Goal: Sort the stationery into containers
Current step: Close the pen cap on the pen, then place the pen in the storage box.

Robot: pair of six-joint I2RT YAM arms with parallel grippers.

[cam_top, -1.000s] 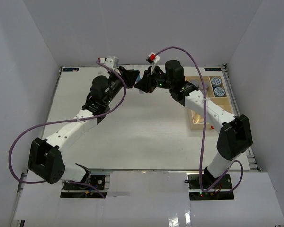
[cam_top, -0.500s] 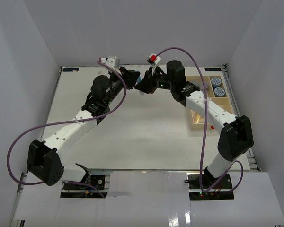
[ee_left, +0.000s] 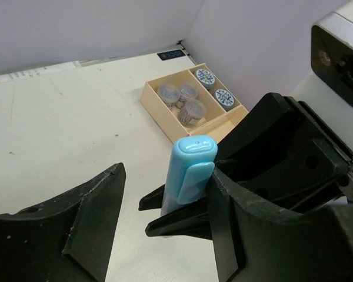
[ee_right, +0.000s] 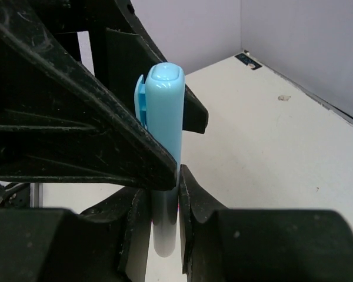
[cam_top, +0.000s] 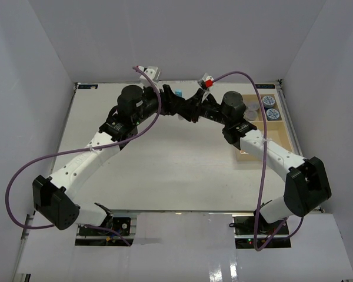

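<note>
A light blue marker (ee_left: 188,173) stands upright above the table at the back middle, and shows in the top view as a blue marker (cam_top: 179,93). My right gripper (ee_right: 165,185) is shut on the marker's grey lower end (ee_right: 166,232). My left gripper (ee_left: 162,182) is open around the same marker; its right finger (ee_left: 241,223) lies against the cap and its left finger (ee_left: 82,217) stands well apart. The wooden tray (ee_left: 155,106) holds three grey rolls (ee_left: 186,101) in one section and two blue-and-white rolls (ee_left: 215,87) in another.
The two grippers cross each other closely, left gripper (cam_top: 174,103) and right gripper (cam_top: 189,109) almost interlocked. The right arm's forearm (cam_top: 265,147) lies over the tray (cam_top: 245,154). White walls close in the table at the back and on both sides.
My left gripper's jaws have opened off the blue marker, which stays in my right gripper. Both wrists have shifted slightly to the right.
</note>
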